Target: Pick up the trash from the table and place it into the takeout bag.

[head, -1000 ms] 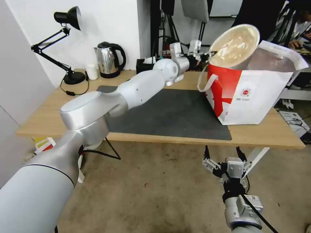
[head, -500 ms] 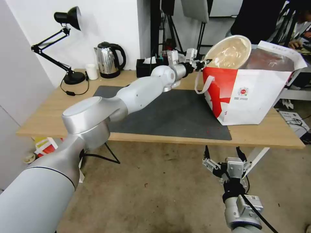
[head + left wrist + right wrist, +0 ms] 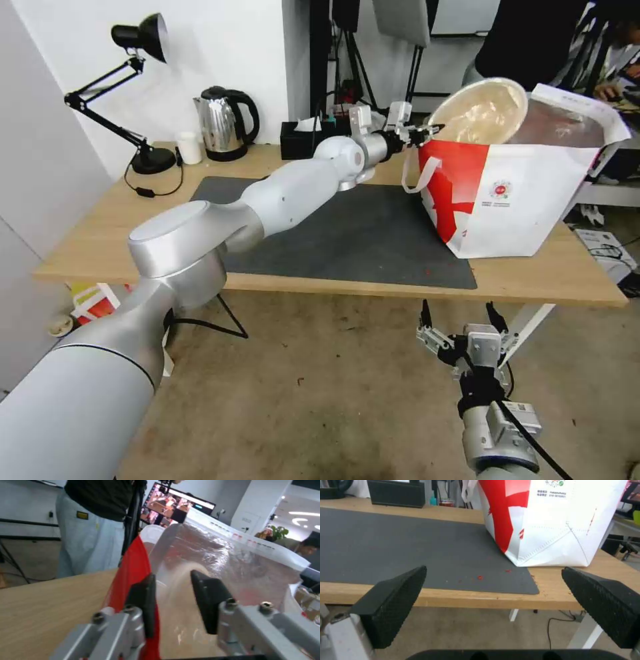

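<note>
Black desk lamp [image 3: 137,40] at back left, cord trailing. Small white cup [image 3: 189,147] next to a steel kettle [image 3: 223,123]. Black tissue box [image 3: 300,137] further along the back edge. Monitor [image 3: 173,506] glowing way behind, plus tripod legs [image 3: 353,60].

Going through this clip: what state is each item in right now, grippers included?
beige paper bowl: tilted on edge, lower part inside the bag's mouth, upper rim above it.
takeout bag: upright on the table, mouth open.
left gripper: at the bag's rim, fingers apart.
right gripper: open, hanging low in front of the table's edge.
kettle: upright, lid shut.
</note>
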### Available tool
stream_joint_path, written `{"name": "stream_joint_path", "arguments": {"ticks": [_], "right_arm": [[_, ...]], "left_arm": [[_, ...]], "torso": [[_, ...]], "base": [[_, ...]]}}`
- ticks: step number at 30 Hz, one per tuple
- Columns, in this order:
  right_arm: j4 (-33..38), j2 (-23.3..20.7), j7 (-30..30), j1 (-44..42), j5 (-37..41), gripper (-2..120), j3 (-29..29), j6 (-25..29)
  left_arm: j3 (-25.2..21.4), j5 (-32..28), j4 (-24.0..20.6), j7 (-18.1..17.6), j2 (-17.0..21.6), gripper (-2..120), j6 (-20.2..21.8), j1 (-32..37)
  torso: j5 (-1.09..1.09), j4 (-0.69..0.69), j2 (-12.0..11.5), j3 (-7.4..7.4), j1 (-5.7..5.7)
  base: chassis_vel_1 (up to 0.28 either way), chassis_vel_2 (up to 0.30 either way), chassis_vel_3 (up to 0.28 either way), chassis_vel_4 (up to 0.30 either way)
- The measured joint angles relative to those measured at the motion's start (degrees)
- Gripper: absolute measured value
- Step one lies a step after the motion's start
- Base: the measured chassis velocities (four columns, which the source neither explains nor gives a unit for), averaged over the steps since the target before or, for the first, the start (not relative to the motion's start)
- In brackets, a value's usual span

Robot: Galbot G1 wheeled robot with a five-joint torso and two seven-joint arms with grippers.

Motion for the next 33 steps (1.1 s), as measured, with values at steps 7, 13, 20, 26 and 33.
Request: {"name": "stream_joint_path", "arguments": {"ticks": [7,13,20,26,33], "right_arm": [[0.0,0.0,0.0,0.0,0.0,100,0.0,0.0],[0.0,0.0,0.0,0.0,0.0,100,0.0,0.0],[0.0,0.0,0.0,0.0,0.0,100,0.0,0.0],[0.0,0.0,0.0,0.0,0.0,100,0.0,0.0],[0.0,0.0,0.0,0.0,0.0,100,0.0,0.0]], "left_arm": [[-0.73,-0.55,-2.45,-1.48,0.5,59,1.95,-0.51],[-0.79,-1.72,-4.78,-3.37,1.93,82,1.74,-1.11],[-2.66,-1.76,-7.51,-5.93,3.38,99,-1.12,-2.27],[-6.35,-0.7,-13.77,-8.57,7.54,100,-2.47,-4.97],[-7.56,0.77,-24.4,-11.56,18.86,100,-4.43,-6.87]], "torso": [[0.0,0.0,0.0,0.0,0.0],[0.0,0.0,-0.01,0.0,0.0],[0.0,0.0,-0.02,0.0,0.0],[0.0,-0.01,-0.02,0.0,0.0],[-0.02,0.0,-0.02,0.0,0.0]], "base": [[0.0,0.0,0.0,0.0],[0.0,0.0,0.0,0.0],[0.0,0.0,0.0,0.0],[0.0,0.0,0.0,0.0],[0.0,0.0,0.0,0.0]]}}
